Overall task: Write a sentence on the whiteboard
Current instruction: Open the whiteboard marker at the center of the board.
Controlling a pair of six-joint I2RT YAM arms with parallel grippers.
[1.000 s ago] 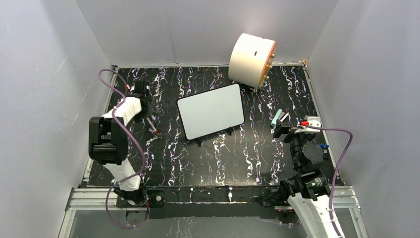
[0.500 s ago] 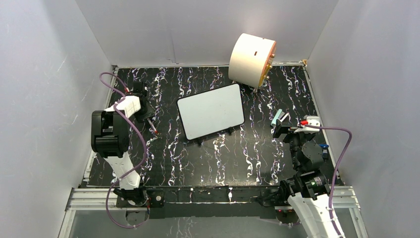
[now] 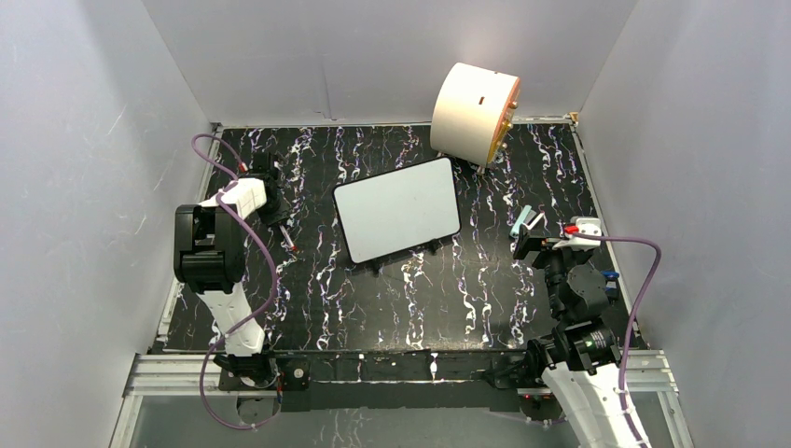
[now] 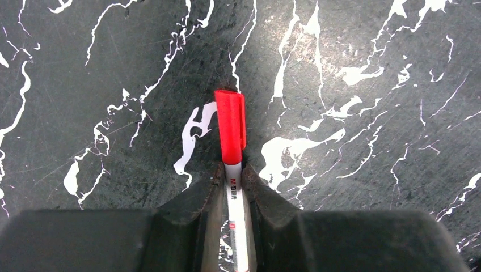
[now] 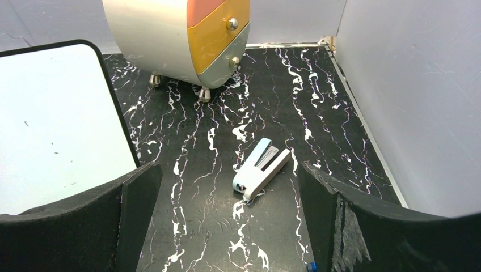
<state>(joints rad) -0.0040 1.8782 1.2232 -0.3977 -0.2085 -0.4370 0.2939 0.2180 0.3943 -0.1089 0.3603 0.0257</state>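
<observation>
Over on the left side of the black marbled table (image 3: 401,308), the left gripper (image 4: 233,169) is down low, jaws pinched in tight on the white barrel of a marker (image 4: 230,122). The red cap pokes out past the fingertips. Honestly can't tell if the marker is lifted at all or just lying on the surface.

Moving right, the whiteboard (image 3: 398,209) sits about mid-table, turned a bit askew, and neither arm is touching it. Its face is plain pale white with a few tiny dark specks.

Behind it toward the far right there's a big cream cylinder (image 3: 471,112) on little feet, with orange and grey drawer fronts and small knobs.

Then on the right, a light blue stapler (image 5: 261,168) lies on the table. The right gripper (image 5: 227,170) hangs just on the near side of it, jaws spread wide apart and holding nothing.
</observation>
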